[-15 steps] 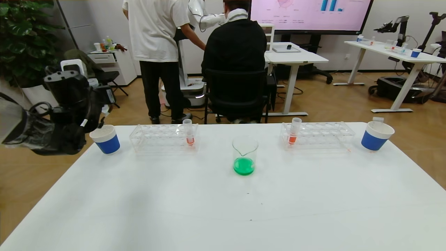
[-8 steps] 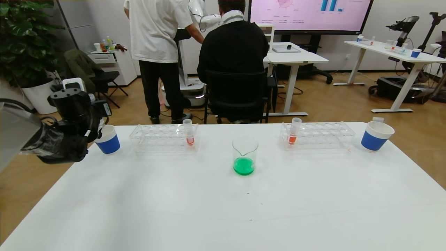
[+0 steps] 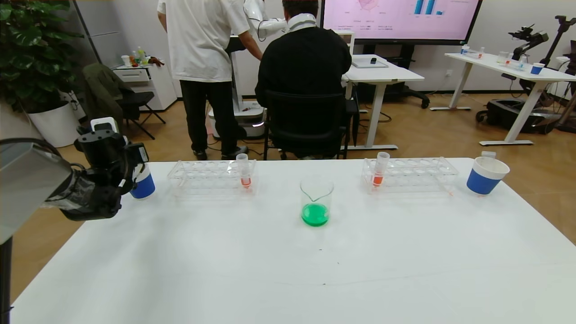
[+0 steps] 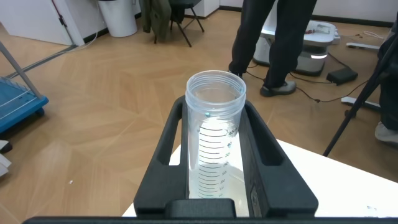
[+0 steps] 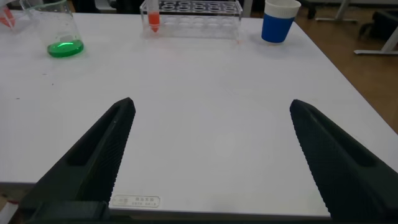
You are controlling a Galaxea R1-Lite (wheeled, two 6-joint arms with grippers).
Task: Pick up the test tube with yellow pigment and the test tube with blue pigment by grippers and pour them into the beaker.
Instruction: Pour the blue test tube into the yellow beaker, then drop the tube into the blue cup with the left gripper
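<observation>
The beaker (image 3: 316,200), a clear glass cylinder with a pouring spout, is standing upright near the middle of the smooth white table (image 3: 288,270), with a shallow pool of green liquid sitting in its bottom. No tube tipped in yellow or blue is showing in either rack. In the left wrist view, the left end effector (image 4: 214,155) is gripping an empty, clear ribbed-rim plastic tube (image 4: 214,140) printed with black graduation marks, its matte black fingers (image 4: 166,146) pressing against both sides. In the head view this end effector (image 3: 108,148) is hanging at the table's far left corner, just in front of a blue-and-white paper cup (image 3: 144,184).

Behind the beaker, two transparent plastic racks are lying side by side: the left rack (image 3: 211,177) is holding one orange-tipped tube (image 3: 244,170), and the right rack (image 3: 409,174) another (image 3: 379,168). A second paper cup (image 3: 485,175) is sitting at the far right.

The right end effector (image 5: 214,149) is hovering low over the table's near edge, its ridged black fingers (image 5: 99,149) spreading wide apart, holding nothing.
</observation>
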